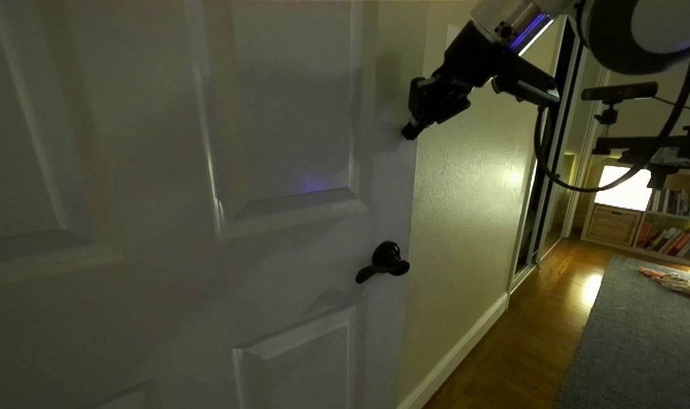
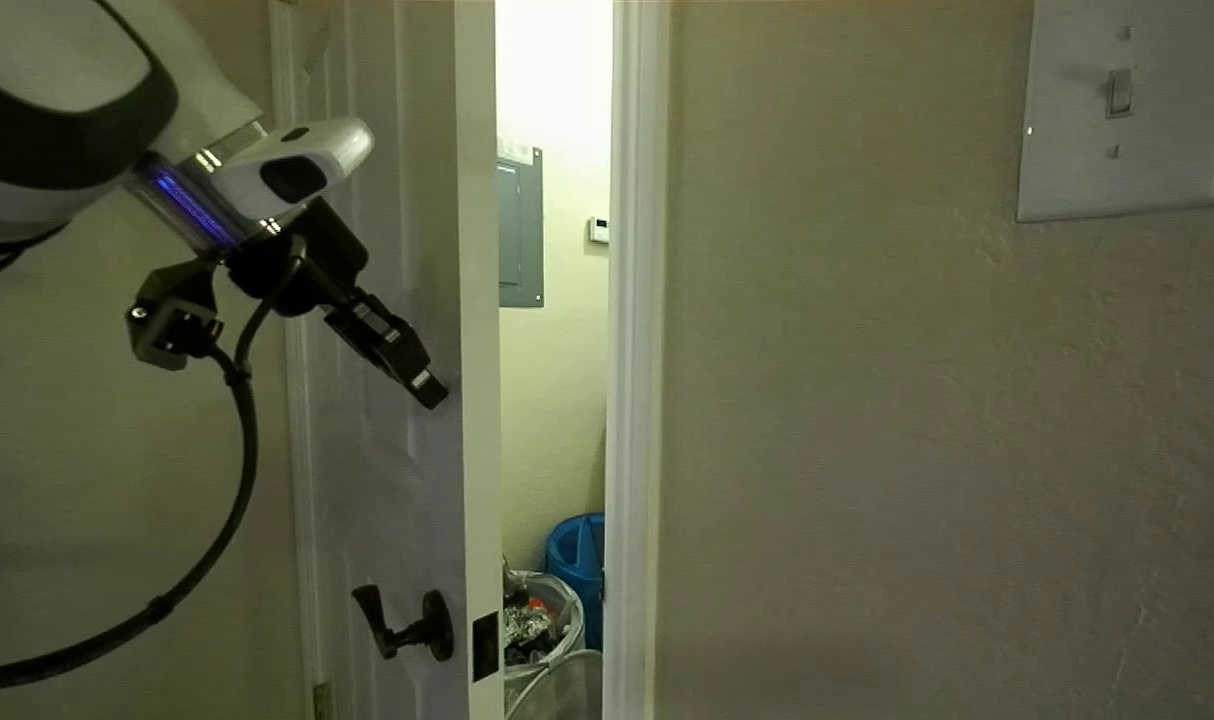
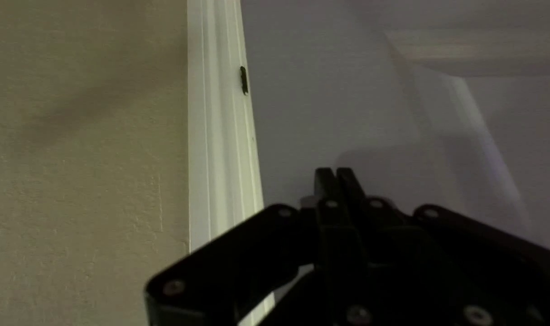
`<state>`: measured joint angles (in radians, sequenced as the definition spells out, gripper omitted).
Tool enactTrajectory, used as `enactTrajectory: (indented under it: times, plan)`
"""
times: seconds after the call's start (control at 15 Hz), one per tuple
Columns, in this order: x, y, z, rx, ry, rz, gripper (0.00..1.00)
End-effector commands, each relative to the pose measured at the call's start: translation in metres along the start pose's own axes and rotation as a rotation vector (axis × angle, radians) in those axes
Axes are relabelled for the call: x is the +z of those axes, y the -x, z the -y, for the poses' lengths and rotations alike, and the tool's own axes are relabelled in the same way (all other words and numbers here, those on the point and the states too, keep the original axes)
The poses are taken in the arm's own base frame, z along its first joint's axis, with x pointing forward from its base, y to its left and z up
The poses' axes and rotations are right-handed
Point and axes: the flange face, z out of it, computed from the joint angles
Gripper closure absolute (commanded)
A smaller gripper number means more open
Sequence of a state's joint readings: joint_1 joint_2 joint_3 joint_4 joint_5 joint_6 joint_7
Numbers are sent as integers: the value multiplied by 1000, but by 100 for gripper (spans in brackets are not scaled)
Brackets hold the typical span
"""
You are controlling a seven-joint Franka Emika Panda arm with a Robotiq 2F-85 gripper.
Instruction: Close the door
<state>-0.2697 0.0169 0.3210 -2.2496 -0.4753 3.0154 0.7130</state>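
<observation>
Black and clenched, the gripper [image 3: 335,173] is framed in the foreground of the wrist view, its two slim fingers [image 3: 324,185] drawn together side by side, with a shadow cast near their tips. It is held before the white panelled door [image 1: 208,261], near the free edge and above the black lever handle [image 1: 386,261], in both exterior views; whether the door's face is touched cannot be said for certain from these angles. The door is seen standing ajar, with a bright gap left between its edge and the white frame [image 2: 635,400]. Through that gap, a grey panel [image 2: 522,230] mounted on the far wall [image 2: 557,400] is revealed, along with a blue bin [image 2: 589,590] and, just beside it, a lined bin [image 2: 570,600] filled with refuse. To the right of the frame, the beige wall [image 2: 867,400] is fitted with a white switch plate [image 2: 1167,150]. Farther off in an exterior view, a crumpled cloth [image 1: 677,284] is seen lying on a blue-grey rug [image 1: 612,341], with rows of books [image 1: 666,241] shelved beyond it.
</observation>
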Motion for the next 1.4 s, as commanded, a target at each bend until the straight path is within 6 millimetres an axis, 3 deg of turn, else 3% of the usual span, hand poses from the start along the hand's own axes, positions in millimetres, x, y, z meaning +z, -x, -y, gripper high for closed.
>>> enactTrajectory:
  times: [0.0,0.8,1.33]
  plan:
    - [18,-20,3,26,-3,-16,93]
    - [93,-75,4,43,-33,-46,93]
    - [132,-97,12,58,-63,-65,93]
